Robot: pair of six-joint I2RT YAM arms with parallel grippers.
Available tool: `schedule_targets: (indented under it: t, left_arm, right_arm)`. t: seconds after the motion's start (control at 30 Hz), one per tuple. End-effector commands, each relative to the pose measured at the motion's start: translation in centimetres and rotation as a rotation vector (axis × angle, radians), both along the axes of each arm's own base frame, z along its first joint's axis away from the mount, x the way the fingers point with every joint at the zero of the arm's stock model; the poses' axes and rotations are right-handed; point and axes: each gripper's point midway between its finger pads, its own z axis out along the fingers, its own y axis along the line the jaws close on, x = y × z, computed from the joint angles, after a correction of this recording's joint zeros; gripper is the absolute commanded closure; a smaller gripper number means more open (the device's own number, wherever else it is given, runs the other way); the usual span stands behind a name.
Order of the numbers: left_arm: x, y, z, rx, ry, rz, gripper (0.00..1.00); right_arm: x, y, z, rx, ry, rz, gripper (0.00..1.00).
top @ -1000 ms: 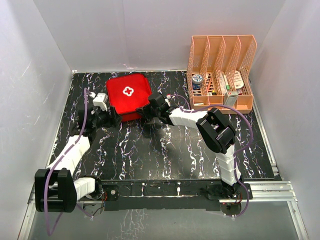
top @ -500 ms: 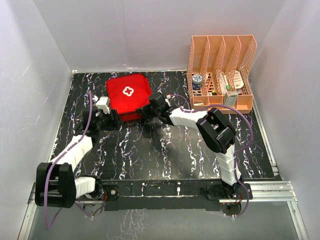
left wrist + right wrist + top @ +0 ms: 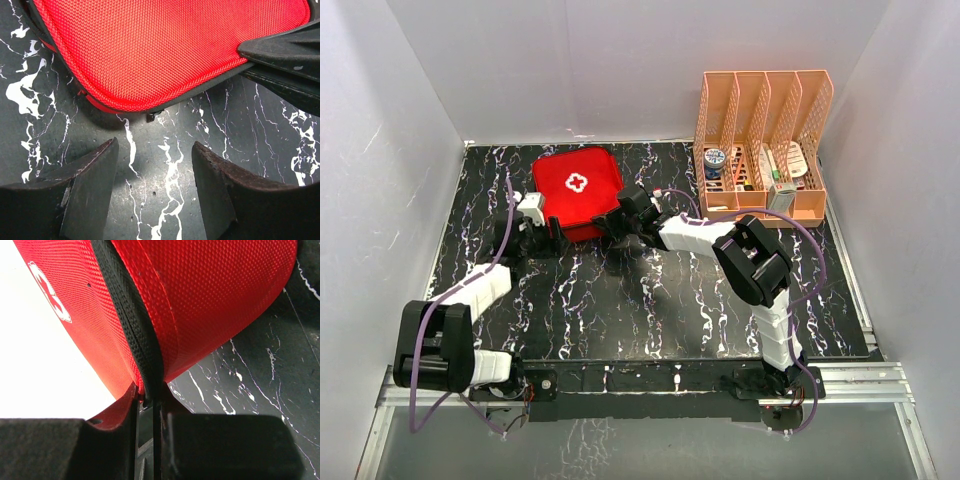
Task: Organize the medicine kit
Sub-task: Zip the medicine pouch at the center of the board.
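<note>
The medicine kit (image 3: 578, 188), a red fabric zip case with a white cross, lies closed at the back of the table. My right gripper (image 3: 610, 222) is shut on the kit's near right corner, pinching its black zip seam (image 3: 145, 365) between the jaws. My left gripper (image 3: 548, 238) is open and empty, low over the table just in front of the kit's near left corner (image 3: 130, 95). A small black zip pull (image 3: 151, 117) pokes out from the kit's edge, just ahead of my left fingers (image 3: 90, 185). The right gripper's black fingers (image 3: 285, 50) show on the kit's edge.
An orange-pink plastic file rack (image 3: 762, 150) stands at the back right, holding small medicine items. White walls close in the table on the left, back and right. The black marbled table (image 3: 650, 310) stretches in front of the kit.
My left gripper has moved down near the kit's near left corner. The right gripper and the kit have stayed put.
</note>
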Motion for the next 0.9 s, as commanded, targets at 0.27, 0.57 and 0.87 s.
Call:
schedule_targets:
  t: [0.27, 0.57, 0.87]
  left_arm:
    - [3.2, 0.0, 1.9, -0.001, -0.094, 0.048, 0.45]
    - [4.5, 0.2, 1.8, 0.005, -0.11, 0.071, 0.46]
    - [4.1, -0.4, 1.3, -0.024, -0.1, 0.065, 0.49]
  right_arm:
    - [-0.1, -2.1, -3.5, -0.078, 0.065, -0.006, 1.0]
    - [0.1, -2.2, -3.7, -0.075, 0.065, 0.002, 1.0]
    - [0.0, -2.0, -3.9, -0.066, 0.073, 0.01, 1.0]
